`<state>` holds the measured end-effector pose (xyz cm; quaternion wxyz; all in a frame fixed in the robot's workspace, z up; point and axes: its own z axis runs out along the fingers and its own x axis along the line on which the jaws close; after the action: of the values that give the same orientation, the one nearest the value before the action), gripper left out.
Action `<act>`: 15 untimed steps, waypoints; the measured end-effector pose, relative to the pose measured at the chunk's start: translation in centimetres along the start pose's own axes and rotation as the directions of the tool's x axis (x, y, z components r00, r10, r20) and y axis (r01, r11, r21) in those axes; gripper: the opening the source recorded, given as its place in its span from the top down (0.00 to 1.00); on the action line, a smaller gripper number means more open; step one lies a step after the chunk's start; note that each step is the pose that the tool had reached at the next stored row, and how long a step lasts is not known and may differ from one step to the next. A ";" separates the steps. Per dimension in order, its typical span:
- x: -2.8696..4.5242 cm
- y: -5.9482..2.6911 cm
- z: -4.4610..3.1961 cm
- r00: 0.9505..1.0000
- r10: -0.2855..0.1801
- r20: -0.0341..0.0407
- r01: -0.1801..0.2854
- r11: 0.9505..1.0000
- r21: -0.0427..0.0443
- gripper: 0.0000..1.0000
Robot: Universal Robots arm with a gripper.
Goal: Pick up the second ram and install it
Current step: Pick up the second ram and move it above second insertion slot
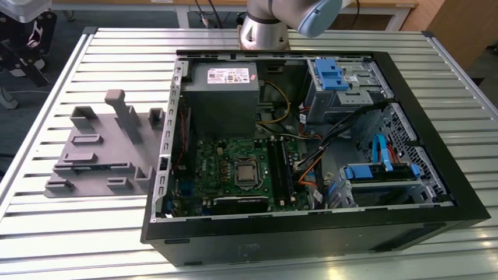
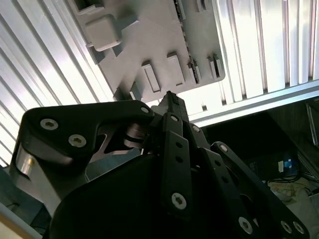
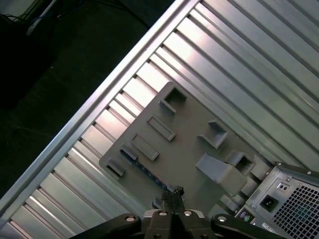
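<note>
A: Status on the memory stick?
B: Parked in the grey fixture, on the worktop just beside the open case, toward the exterior view's left. Not lifted, not installed.
A: Orientation?
B: Standing on its long edge in a narrow slot along one side of the fixture. Thin dark line with bluish flecks in the first wrist view. Probably set that way to leave the top edge free for a pinch from above and to fix the pickup spot.
A: Jaws?
B: Closed, tips together, nothing between, going by both wrist views. Hanging well above the fixture, pointing down at it, apart from the stick. High enough to clear the tall post, at a guess, and to take in the whole fixture at once.
A: Why closed?
B: No way to say. Empty either way.
A: Case?
B: Lying on its side, cover off, green board facing up. Presumably to put the long black slots under a straight push from above, same axis as the lift out of the fixture.
A: Anything seated in those slots?
B: Cannot tell; too dark and narrow in the exterior view.
A: Fixture spot?
B: Flat on the ribbed worktop, close by the case wall; touching or not, unclear. Short hop from pickup to board, by the look of it.
A: Progress?
B: Early. Pickup not made.
</note>
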<state>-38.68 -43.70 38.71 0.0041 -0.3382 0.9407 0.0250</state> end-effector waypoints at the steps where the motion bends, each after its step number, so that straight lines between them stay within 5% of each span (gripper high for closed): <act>1: 0.00 0.00 0.00 1.000 0.000 0.000 0.000 1.000 0.000 0.89; 9: 0.00 0.00 0.00 1.000 -0.006 0.000 0.006 1.000 0.000 0.89; 15: 0.00 0.00 0.00 0.998 -0.067 -0.003 0.067 0.998 -0.002 0.89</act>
<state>-38.68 -43.71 38.71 0.0032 -0.3696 0.9288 0.0251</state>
